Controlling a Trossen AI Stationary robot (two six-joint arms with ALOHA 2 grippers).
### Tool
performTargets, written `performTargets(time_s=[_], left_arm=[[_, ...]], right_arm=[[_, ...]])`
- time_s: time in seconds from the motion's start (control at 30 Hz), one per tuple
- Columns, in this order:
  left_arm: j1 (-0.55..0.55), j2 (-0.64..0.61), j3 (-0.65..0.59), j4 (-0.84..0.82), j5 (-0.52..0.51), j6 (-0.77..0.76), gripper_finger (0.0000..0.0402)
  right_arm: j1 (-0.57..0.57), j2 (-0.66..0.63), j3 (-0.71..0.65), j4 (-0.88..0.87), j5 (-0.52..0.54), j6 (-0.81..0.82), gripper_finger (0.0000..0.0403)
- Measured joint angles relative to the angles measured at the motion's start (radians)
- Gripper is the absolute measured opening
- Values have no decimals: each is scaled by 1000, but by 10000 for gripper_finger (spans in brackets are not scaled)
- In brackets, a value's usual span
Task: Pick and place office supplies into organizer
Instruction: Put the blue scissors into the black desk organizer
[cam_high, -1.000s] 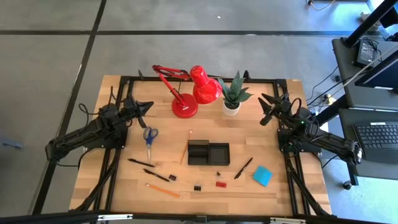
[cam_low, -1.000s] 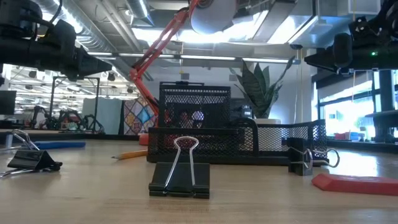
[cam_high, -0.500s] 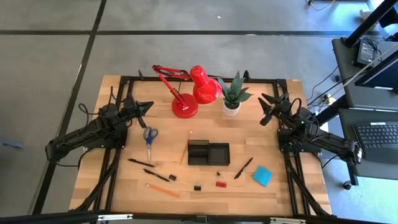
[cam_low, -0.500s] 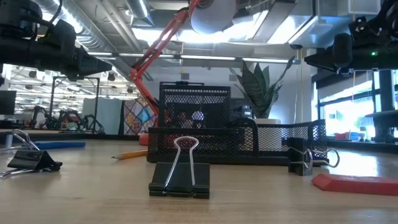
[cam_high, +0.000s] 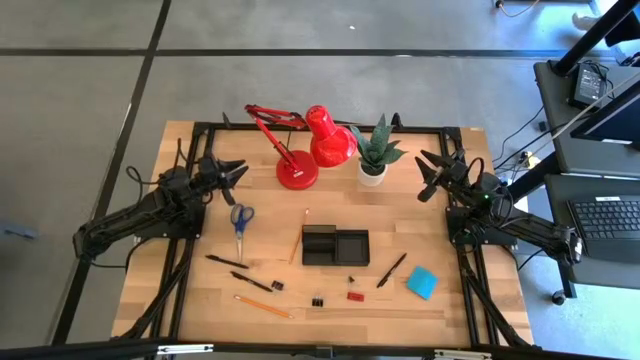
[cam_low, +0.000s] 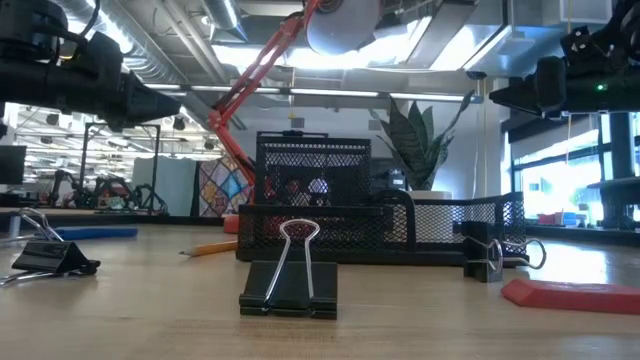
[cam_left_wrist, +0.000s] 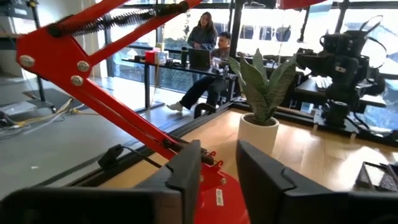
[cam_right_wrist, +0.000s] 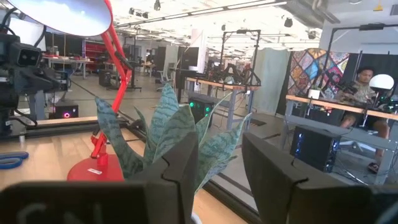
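**Both jaws parted and empty, supplies spread around the organizer**

Placed with the organizer (cam_high: 335, 245) as landmark: a low black tray near the middle of the surface (cam_high: 400, 215), two compartments visible from above.

Left of the organizer: blue-handled scissors (cam_high: 240, 222), well apart from it. Orange pencil (cam_high: 297, 244) just beside its left wall. Black pen (cam_high: 227, 262) and another black pen (cam_high: 252, 282) left and toward the front edge; a second orange pencil (cam_high: 264, 307) farther front still.

Front of the organizer: small black clip (cam_high: 318, 301) and red eraser (cam_high: 355, 295).

Right of the organizer: a third black pen (cam_high: 391, 270), then the blue note pad (cam_high: 421, 282).

Behind the organizer: red desk lamp (cam_high: 305, 148) and potted plant (cam_high: 374, 153).

Left gripper (cam_high: 232, 171) raised at the far left, beyond the scissors, jaws parted with a gap between the fingers, holding nothing. Right gripper (cam_high: 428, 172) raised at the far right rear, beside the plant, jaws likewise parted and empty. All supplies well apart from both sets of jaws; none inside the organizer as seen from above.
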Motion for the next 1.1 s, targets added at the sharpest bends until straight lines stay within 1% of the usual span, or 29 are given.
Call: performTargets(time_s=[0.17, 0.3, 0.47, 0.53, 0.6, 0.73, 0.8, 0.9, 0.97, 1.1], left_arm=[[0, 0, 0, 11, -10, 0, 161], [0, 0, 0, 9, 3, 0, 191], [-1, 0, 0, 38, 124, 0, 200], [-6, 0, 0, 66, 151, -8, 197], [-18, 0, 0, 79, 157, -28, 195], [-45, 6, 0, 81, 140, -29, 195], [-64, 20, 3, 95, 113, -28, 194], [-99, 59, 45, 106, 69, -12, 194], [-132, 100, 86, 110, 50, 14, 194], [-210, 229, 176, 107, -27, 75, 194]], right_arm=[[0, 0, 0, -3, 0, 0, 128], [0, 0, 0, -5, 0, 1, 128], [0, 0, 0, -18, 0, 1, 128], [0, 0, 0, -28, 0, 1, 128], [0, 0, 0, -43, 0, 0, 128], [0, 0, 0, -45, 0, 1, 128], [0, 0, 0, -44, 0, 0, 128], [0, 0, 0, -40, 0, -1, 128], [0, 0, 0, -33, 0, -2, 128], [0, 0, 0, -29, 0, -2, 128]])
